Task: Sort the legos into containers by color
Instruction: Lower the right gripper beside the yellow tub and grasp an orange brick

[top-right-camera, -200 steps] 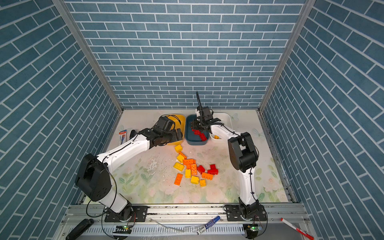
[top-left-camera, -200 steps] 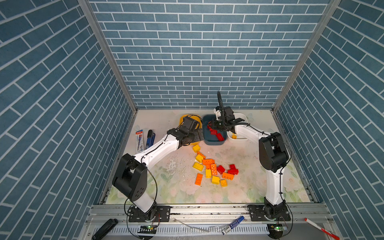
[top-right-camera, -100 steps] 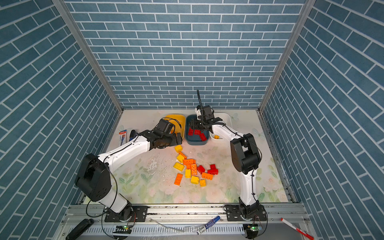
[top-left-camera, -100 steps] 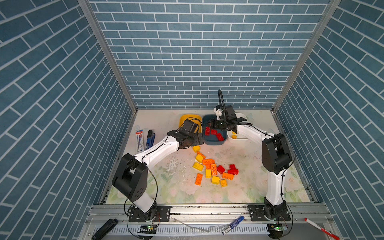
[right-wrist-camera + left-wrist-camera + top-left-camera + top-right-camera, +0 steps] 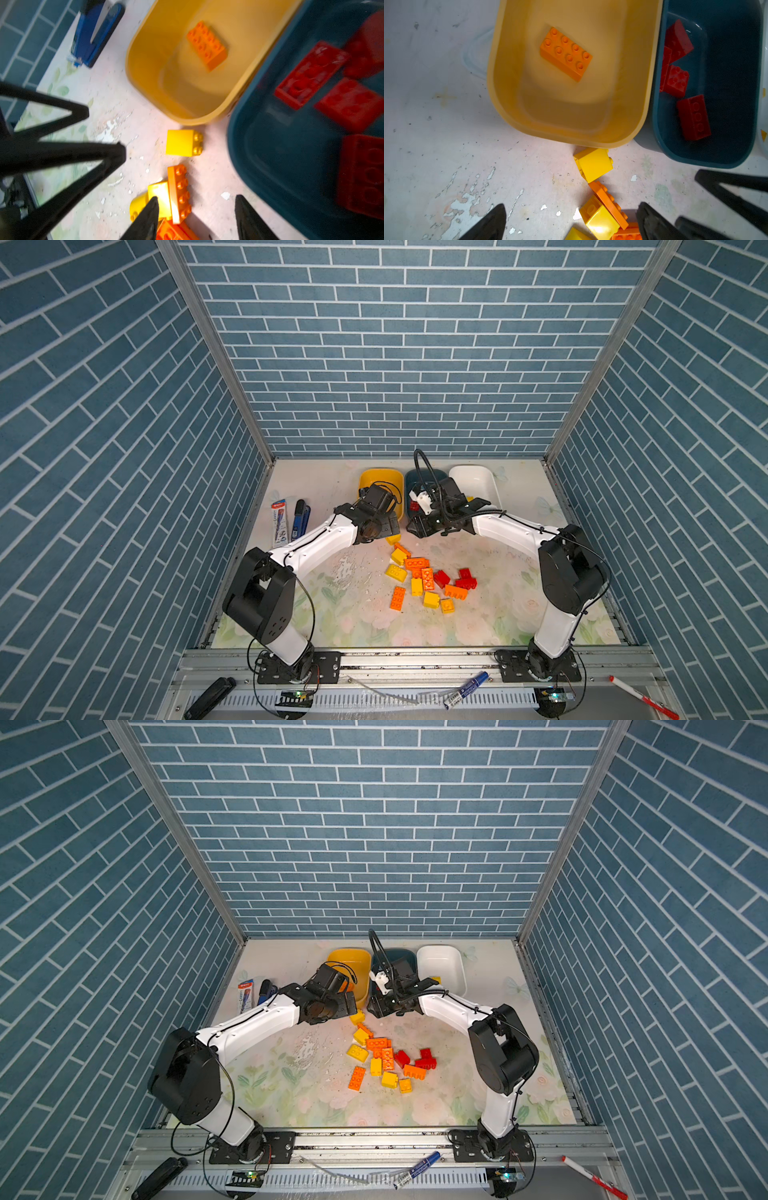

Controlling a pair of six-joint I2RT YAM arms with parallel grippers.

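Left claw (image 5: 571, 225) gapes wide and empty by the yellow tub (image 5: 506, 99); right claw (image 5: 196, 209), part-open and empty, hangs before the teal tub (image 5: 259, 135) at the far edge of the surface (image 5: 345, 614).

Your left arm (image 5: 316, 543) reaches from the near left toward the far middle, bent low. Your left gripper (image 5: 388, 529) points down, its jaws spread wide and empty. Your right arm (image 5: 511, 531) reaches in from the near right, up to the same spot. Your right gripper (image 5: 415, 527) points down too, jaws partly apart, holding nothing. The two grippers sit just beside each other.
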